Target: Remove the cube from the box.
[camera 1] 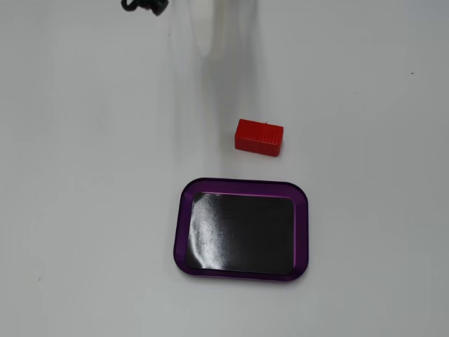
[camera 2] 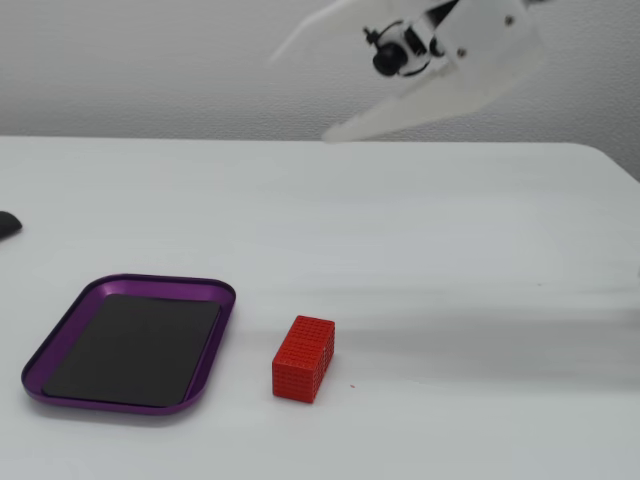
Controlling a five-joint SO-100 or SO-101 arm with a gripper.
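Note:
The red cube (camera 1: 259, 136) lies on the white table, outside the purple box (camera 1: 184, 225) and just beyond its far rim. The box's black bottom is bare. In the other fixed view the cube (camera 2: 303, 358) stands on the table just right of the box (camera 2: 215, 340), a small gap between them. My white gripper (camera 2: 300, 95) hangs high above the table, behind and above the cube, jaws spread wide and empty. In the first fixed view only a pale blurred part of the arm (camera 1: 205, 31) shows at the top edge.
A small black object (camera 1: 144, 5) sits at the top edge of one fixed view. A dark object (camera 2: 6, 224) lies at the left edge of the other. The table's far edge meets a white wall.

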